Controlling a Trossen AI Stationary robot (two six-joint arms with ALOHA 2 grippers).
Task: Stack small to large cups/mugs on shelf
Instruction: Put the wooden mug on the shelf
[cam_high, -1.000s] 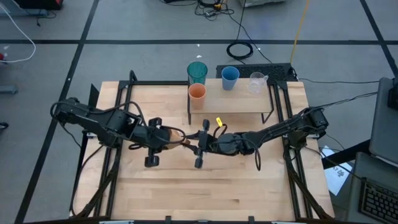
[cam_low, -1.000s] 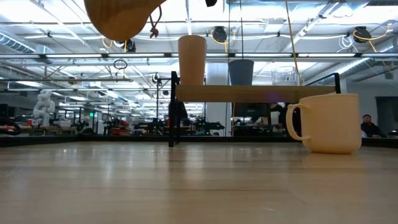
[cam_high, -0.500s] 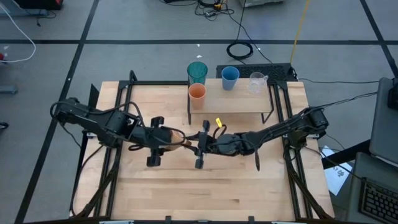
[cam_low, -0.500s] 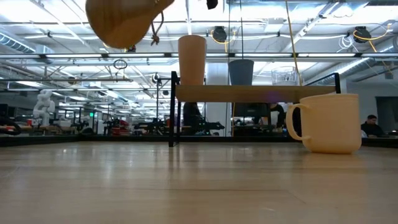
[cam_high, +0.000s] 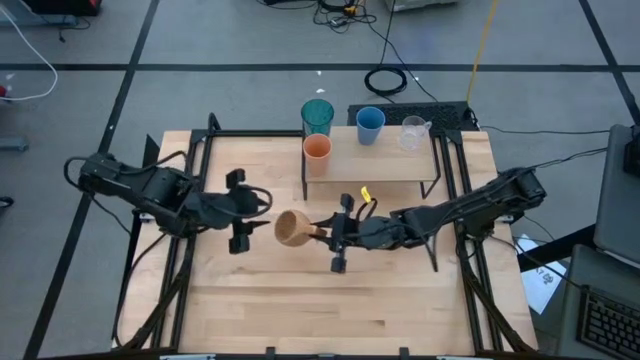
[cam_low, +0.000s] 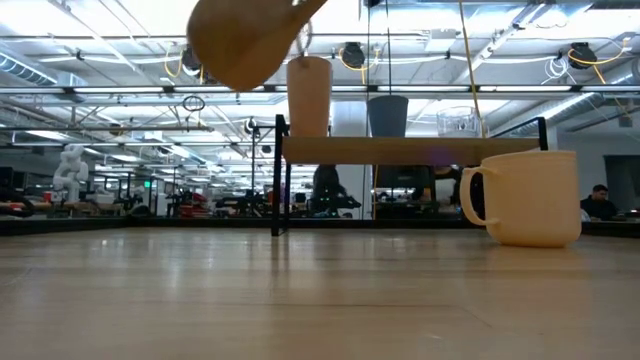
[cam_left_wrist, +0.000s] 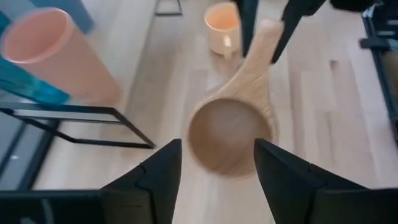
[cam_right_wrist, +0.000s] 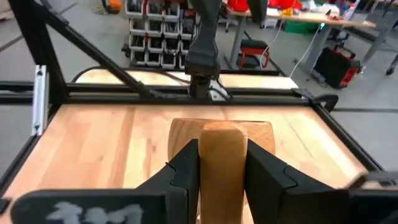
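Note:
The brown wooden handled mug (cam_high: 291, 228) hangs in the air over the table's middle, tilted, its mouth showing from above. My right gripper (cam_high: 322, 233) is shut on its handle. My left gripper (cam_high: 256, 212) stands open just left of the mug, its fingers (cam_left_wrist: 163, 171) apart and clear of it. The shelf (cam_high: 395, 165) carries the orange cup (cam_high: 317, 151), teal tumbler (cam_high: 317, 115), blue cup (cam_high: 369, 124) and clear handled cup (cam_high: 413, 132), all upright. The orange handled mug (cam_low: 530, 196) stands on the table; in the high view my right arm hides it. My right gripper pinches the wooden mug's handle (cam_right_wrist: 222, 149) between its two fingers (cam_right_wrist: 186, 171), coming level from the table's right and lying along the handle. The mug body (cam_left_wrist: 229, 129) sticks out beyond the fingertips toward the left arm. It is lifted clear of the table (cam_low: 245, 38) and tilted.
The shelf's black legs (cam_high: 304, 185) stand just beyond the held mug. Black frame rails (cam_high: 190, 170) run along both sides of the table. The near half of the tabletop (cam_high: 320, 310) is bare wood.
My left gripper has drawn back toward the table's left and now stands clear of the wooden mug, which it covered a second ago. The mug stays with my right gripper, has shifted a little toward the right and tipped further over.

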